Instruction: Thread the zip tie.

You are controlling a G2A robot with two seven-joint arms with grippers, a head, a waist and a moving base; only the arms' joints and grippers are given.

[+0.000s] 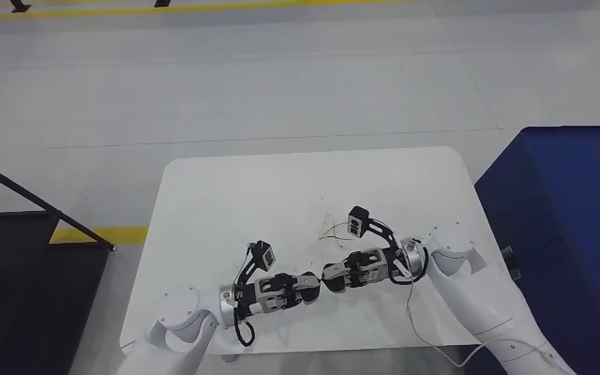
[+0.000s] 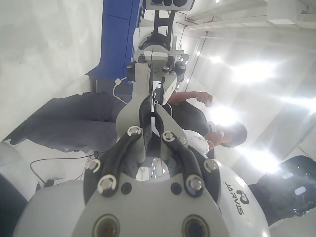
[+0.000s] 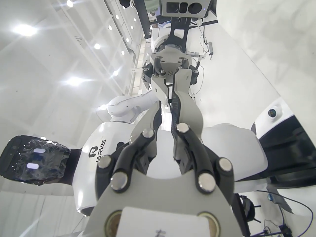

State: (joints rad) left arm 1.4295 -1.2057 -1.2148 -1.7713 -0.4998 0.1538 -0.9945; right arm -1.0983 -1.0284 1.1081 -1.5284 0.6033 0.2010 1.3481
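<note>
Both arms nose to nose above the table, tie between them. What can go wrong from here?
1. The thin zip tie spans the left gripper and right gripper; it may buckle or slip if pushed.
2. Both sets of jaws sit tip to tip; closing in further could make them collide.

The tabletop is plain white, smooth and matt, looks like laminate to me. On the left gripper the jaws are pale grey matt plastic, with black rubbery pads that have a fine cross-hatched grip texture. Its links are semi-gloss black plastic, pinned with shiny polished metal screws. The zip tie is a thin strip of dull black plastic. The right gripper has the same black links, but its bolt heads look brushed rather than mirror-shiny. The blue cabinet is smooth with a slight sheen; metal or laminate, can't tell.
</note>
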